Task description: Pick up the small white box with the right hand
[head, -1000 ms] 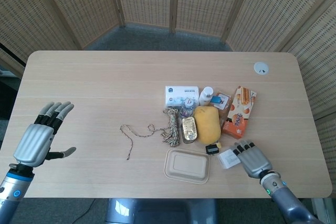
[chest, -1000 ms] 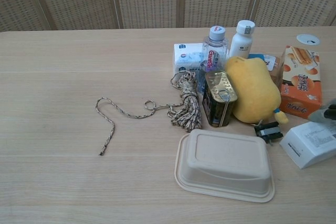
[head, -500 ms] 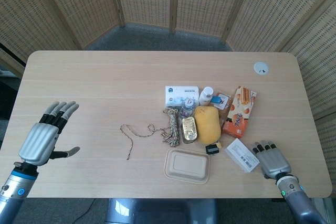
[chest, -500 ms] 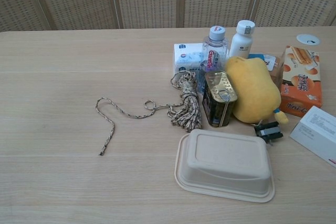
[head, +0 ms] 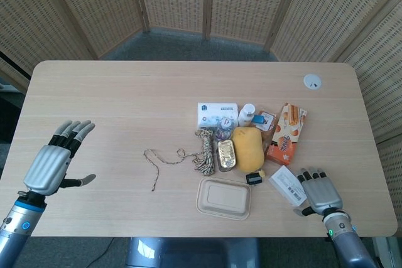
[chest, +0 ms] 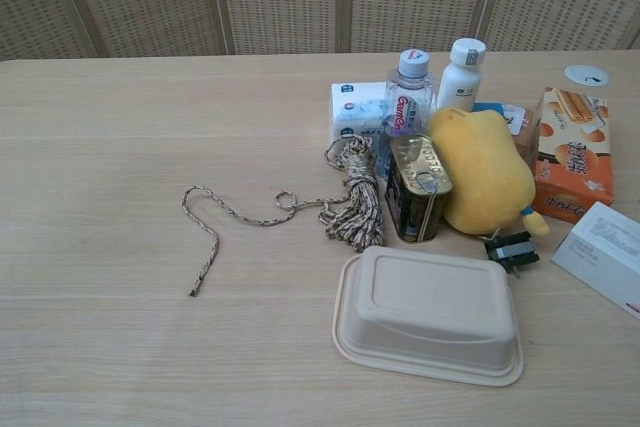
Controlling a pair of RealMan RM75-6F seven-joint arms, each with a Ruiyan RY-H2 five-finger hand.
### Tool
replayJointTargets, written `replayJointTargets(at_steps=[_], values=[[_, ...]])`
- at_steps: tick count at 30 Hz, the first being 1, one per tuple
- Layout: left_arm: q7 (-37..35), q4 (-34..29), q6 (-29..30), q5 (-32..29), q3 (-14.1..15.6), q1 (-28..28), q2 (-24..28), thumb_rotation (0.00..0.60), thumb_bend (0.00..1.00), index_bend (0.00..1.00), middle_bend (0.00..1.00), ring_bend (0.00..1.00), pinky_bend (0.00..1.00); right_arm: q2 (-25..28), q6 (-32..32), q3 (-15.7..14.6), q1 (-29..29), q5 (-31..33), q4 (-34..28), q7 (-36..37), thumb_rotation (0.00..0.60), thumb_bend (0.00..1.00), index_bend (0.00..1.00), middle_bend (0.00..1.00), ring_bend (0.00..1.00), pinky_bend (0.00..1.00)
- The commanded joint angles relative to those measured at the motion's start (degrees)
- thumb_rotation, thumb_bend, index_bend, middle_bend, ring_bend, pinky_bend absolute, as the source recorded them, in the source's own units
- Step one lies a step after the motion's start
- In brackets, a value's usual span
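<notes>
The small white box (head: 287, 184) lies flat on the table, right of the beige container, and shows at the right edge of the chest view as the same white box (chest: 606, 252). My right hand (head: 319, 191) sits just right of it in the head view, fingers apart, its fingertips close beside the box, holding nothing. The chest view does not show this hand. My left hand (head: 55, 157) hovers at the table's left edge, fingers spread and empty.
A beige lidded container (head: 224, 198), a tin can (head: 227, 154), a yellow plush (head: 247, 147), an orange snack box (head: 286, 134), bottles, a tissue pack (head: 217, 115), a rope bundle (head: 203, 147) and a black clip (head: 254, 178) crowd the middle right. A white disc (head: 312, 80) sits far right.
My right hand has come off the white box and shifted right and back. The box has turned and moved right, then stayed still over the last half second.
</notes>
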Motion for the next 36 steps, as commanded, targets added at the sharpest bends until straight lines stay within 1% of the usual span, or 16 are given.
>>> replayJointTargets(at_steps=[1,6,14,23,26,34,36], values=[[-0.2,0.1,0.0,0.2,0.1,0.0,0.1,0.6,0.15,0.0,0.0,0.0,0.0,-2.9,1.5,1.3,-0.1,1.3,1.2,-0.3,0.385,0.14,0.0,0.0,0.0,0.0],[-0.6,0.2,0.5,0.4,0.0,0.1,0.6,0.6,0.15,0.0,0.0,0.0,0.0,-6.2,2.4,2.4,-0.1,2.6,3.6,0.2,0.385,0.14,0.0,0.0,0.0,0.0],[-0.9,0.1,1.2,0.6,0.4,0.6,0.9,0.6,0.15,0.0,0.0,0.0,0.0,-8.7,2.9,4.7,-0.6,5.6,7.4,3.3,0.387,0.13,0.0,0.0,0.0,0.0],[-0.6,-0.1,0.9,0.6,0.2,0.3,1.0,0.6,0.15,0.0,0.0,0.0,0.0,-10.9,3.4,5.2,-1.7,8.0,9.9,5.2,0.387,0.14,0.0,0.0,0.0,0.0],[-0.4,-0.1,0.7,0.5,0.2,0.2,0.9,0.6,0.15,0.0,0.0,0.0,0.0,-11.8,2.6,5.5,-1.8,8.9,11.8,6.0,0.391,0.14,0.0,0.0,0.0,0.0],[-0.1,-0.7,1.5,0.6,0.4,0.7,1.5,0.6,0.15,0.0,0.0,0.0,0.0,-13.7,-2.1,6.7,-1.1,12.6,17.8,8.2,0.459,0.14,0.0,0.0,0.0,0.0],[0.0,-0.9,1.9,0.8,0.4,0.9,1.7,0.6,0.15,0.0,0.0,0.0,0.0,-14.5,-3.1,7.2,-0.9,13.2,19.3,9.0,0.492,0.14,0.0,0.0,0.0,0.0]])
